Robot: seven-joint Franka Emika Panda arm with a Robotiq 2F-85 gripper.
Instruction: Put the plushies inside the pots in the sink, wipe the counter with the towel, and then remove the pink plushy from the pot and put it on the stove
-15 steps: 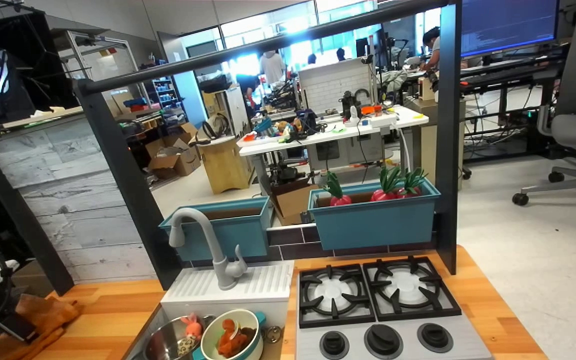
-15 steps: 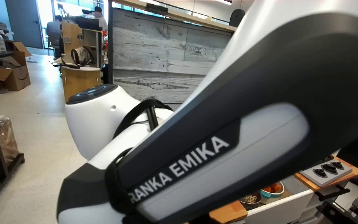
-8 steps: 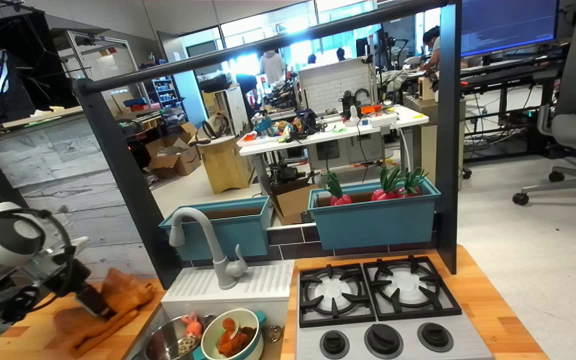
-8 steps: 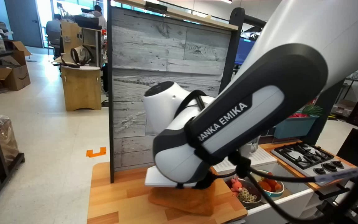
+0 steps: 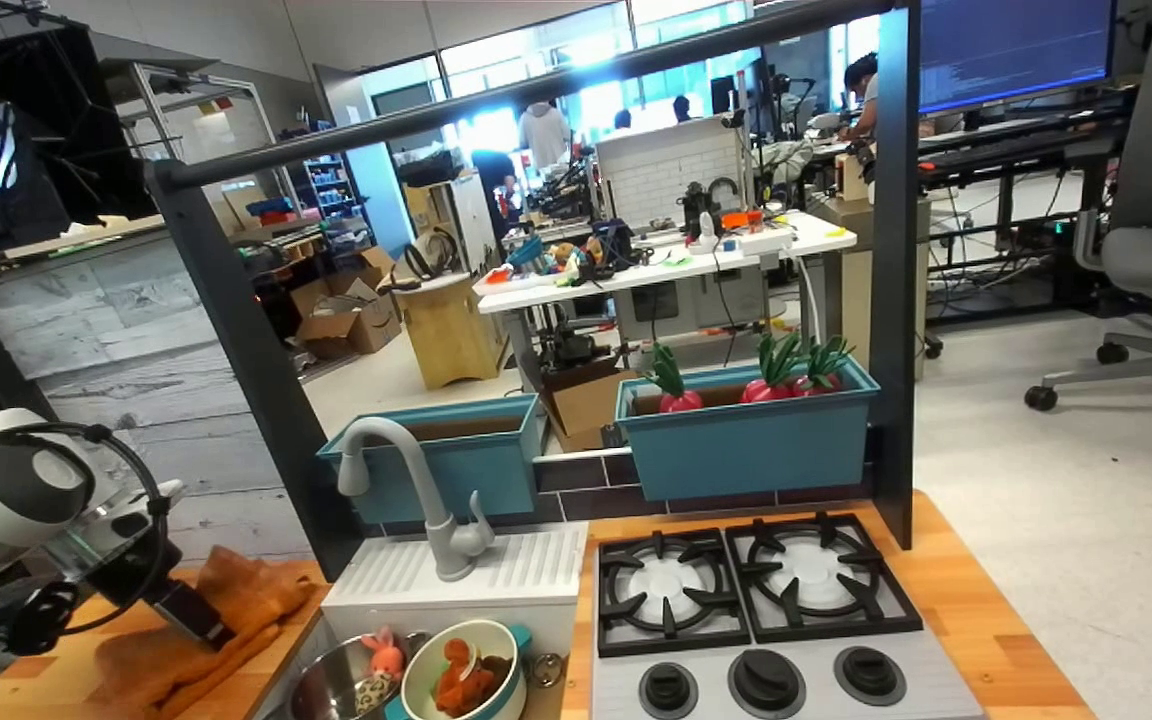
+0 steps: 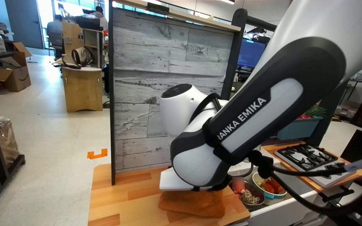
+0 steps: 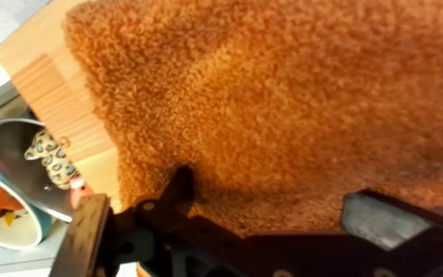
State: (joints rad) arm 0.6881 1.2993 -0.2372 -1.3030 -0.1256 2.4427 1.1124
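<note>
Gripper point(image 7: 271, 184), hidden behind the arm point(image 6: 272, 103) in an exterior view, shows widely parted jaws in the wrist view, the counter point(image 6: 118, 197) bare away from the sink point(image 5: 556, 627), the towel point(image 7: 263, 96) directly beneath, pots point(image 7: 15, 154) holding plushies point(image 7: 54, 161) past the edge.

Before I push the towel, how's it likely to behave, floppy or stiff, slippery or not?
The towel will probably be floppy and bunch up, since it lies in soft folds on the counter. Its fuzzy pile suggests it won't be very slippery. Spread low as it is, it seems unlikely to roll or tip.
</note>
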